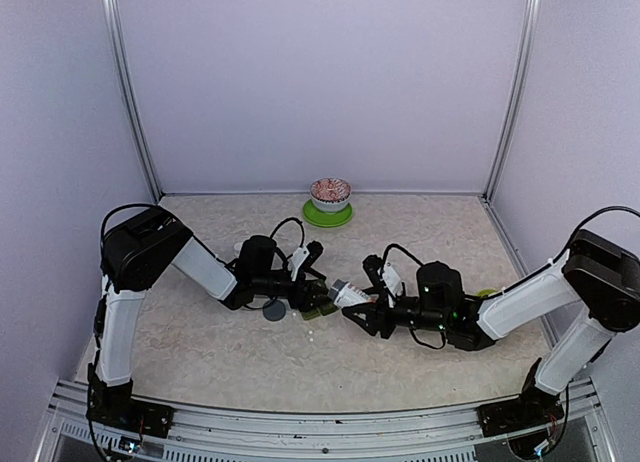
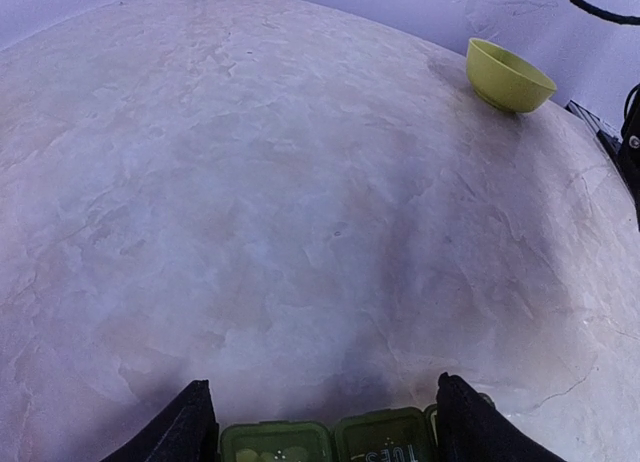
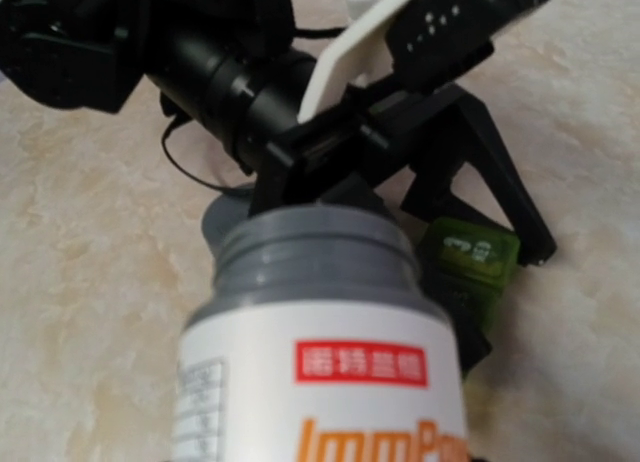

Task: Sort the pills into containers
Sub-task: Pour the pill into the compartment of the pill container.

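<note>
So, big picture: everything's happening mid-table (image 1: 420,232). Both arms reach in low and meet nose to nose, well clear of the lime bowl (image 2: 508,74) off to the right. Your right gripper (image 1: 362,307) is clamped on the bottle (image 3: 310,332), which is uncapped and tipped on its side with its grey neck aimed at the containers (image 2: 330,442). Your left gripper (image 2: 323,402) has its jaws spread wide, one finger on either side of the containers. As far as I can tell it's straddling them more than pinching them. The containers sit flat on the table right under that gripper, just beside the bottle's mouth, and the cap (image 1: 272,310) lies just to their left. This looks like the pour, so here's what I'd do. Get the mouth directly over one compartment before tipping any further. Stay low so nothing bounces, and roll the wrist slowly so pills come out one or two at a time, not in a rush. Check the lids first, because I honestly can't tell from these views whether they're open. Hold the left arm steady so the containers can't skate. As for pills, a few small white ones show on the table by the containers. The left wrist view shows pale blobs in the nearest compartment, but I can't say that's what they are.
</note>
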Controlling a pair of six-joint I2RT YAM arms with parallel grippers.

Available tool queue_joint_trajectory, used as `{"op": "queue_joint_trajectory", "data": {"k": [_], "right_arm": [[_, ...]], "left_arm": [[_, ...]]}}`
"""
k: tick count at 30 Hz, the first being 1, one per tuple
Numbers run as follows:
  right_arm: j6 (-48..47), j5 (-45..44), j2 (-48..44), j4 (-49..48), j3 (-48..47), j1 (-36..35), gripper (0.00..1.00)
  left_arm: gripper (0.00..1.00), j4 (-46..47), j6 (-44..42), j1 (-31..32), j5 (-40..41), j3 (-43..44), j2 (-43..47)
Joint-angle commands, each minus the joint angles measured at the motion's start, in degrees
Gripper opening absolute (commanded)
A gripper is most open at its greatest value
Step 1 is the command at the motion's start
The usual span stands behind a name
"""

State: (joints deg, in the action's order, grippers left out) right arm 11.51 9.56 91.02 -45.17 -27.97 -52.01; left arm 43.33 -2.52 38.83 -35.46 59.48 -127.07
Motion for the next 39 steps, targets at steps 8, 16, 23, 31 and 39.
{"op": "queue_joint_trajectory", "data": {"k": [8, 16, 23, 31, 39], "right_arm": [[-0.75, -0.64, 5.5, -2.44, -2.39, -0.6, 0.24], [-0.43, -1.51, 7.27, -2.26, -2.92, -0.55, 0.24], [-0.36, -2.54, 8.5, 0.01, -4.39, -0.6, 0.24], [-0.11, -3.22, 9.64, 2.33, -5.29, -0.62, 0.24], [0.1, -3.82, 10.47, 5.16, -6.86, -0.57, 0.24]], "left_arm": [[0.73, 2.19, 1.11, -0.33, -0.26, -0.64, -1.18], [0.73, 2.42, 1.21, -0.37, -0.37, -0.67, -1.3], [0.73, 2.41, 1.14, -0.42, -0.39, -0.65, -1.43], [0.73, 2.35, 1.2, -0.42, -0.47, -0.61, -1.43], [0.73, 2.31, 1.09, -0.42, -0.48, -0.51, -1.46]]}}
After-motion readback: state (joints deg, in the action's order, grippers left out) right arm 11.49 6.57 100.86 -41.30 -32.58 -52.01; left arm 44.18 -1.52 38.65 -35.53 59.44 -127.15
